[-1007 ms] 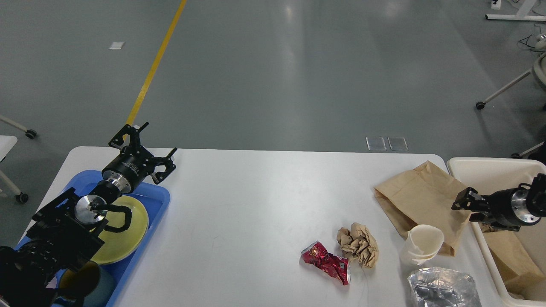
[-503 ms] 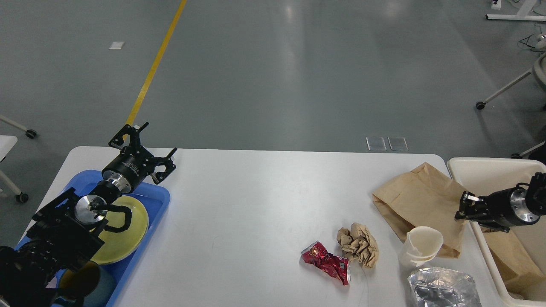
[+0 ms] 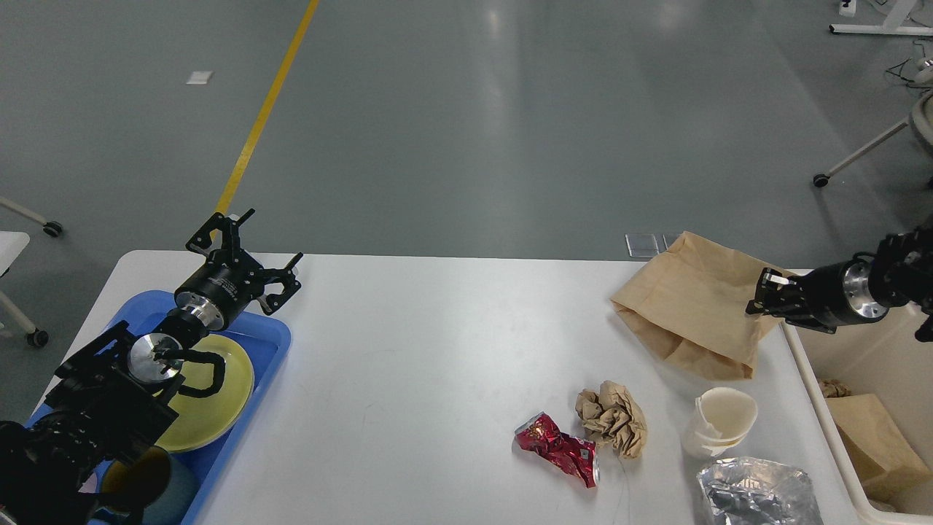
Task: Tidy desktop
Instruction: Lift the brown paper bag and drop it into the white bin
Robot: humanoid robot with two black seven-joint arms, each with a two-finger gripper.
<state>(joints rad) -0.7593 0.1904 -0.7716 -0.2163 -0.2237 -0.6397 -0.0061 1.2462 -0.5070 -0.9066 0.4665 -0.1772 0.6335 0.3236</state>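
Note:
The white desktop point(image 3: 437, 379) fills the lower half of the head view. My right gripper point(image 3: 762, 300) is shut on the right edge of a brown paper bag point(image 3: 685, 306), which hangs lifted above the desktop's far right corner. My left gripper point(image 3: 251, 251) stands open and empty above the far left of the desktop, just beyond a blue tray point(image 3: 273, 339). On the near right lie a crushed red can point(image 3: 557, 448), a crumpled brown paper ball point(image 3: 612, 417), a white paper cup point(image 3: 721, 419) and a crumpled foil sheet point(image 3: 758, 492).
The blue tray holds a yellow plate point(image 3: 219, 405) and a dark cup point(image 3: 146, 481) under my left arm. A cream bin point(image 3: 875, 379) stands off the right edge with brown paper point(image 3: 875, 441) inside. Grey floor lies beyond the far edge.
My right gripper has risen and moved away from me with the brown paper bag, lifting it off the desktop. The left arm has not moved.

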